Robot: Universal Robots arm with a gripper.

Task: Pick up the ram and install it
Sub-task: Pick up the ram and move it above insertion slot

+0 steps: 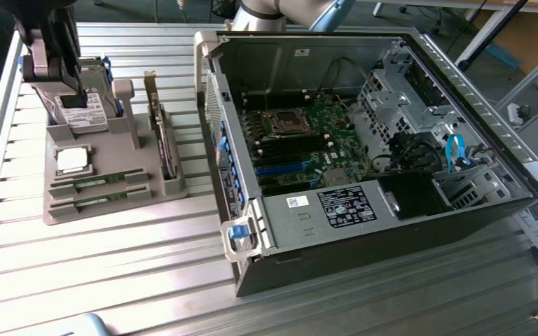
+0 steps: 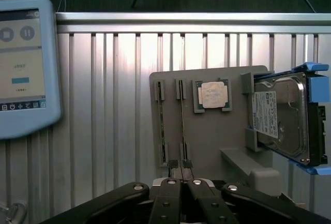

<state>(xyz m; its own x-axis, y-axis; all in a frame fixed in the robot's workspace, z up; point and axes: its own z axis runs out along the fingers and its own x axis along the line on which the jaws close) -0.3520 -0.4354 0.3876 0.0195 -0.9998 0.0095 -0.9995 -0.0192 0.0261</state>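
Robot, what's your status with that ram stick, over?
End effector shut, empty, over the grey tray. Both ram sticks lying in tray slots, untouched. Nothing on top of them.

On my wrist feed the gripper (image 2: 182, 182) is a set of matte black linkage bars fanning out from the middle. Each joint carries a round silver pin head (image 2: 137, 187), and the tips have paler grey pads. In the exterior view, my arm (image 1: 267, 11) is a smooth silver-grey tube with a light blue cap (image 1: 333, 14) at the joint. Its tool end is dark with grey metal blocks.
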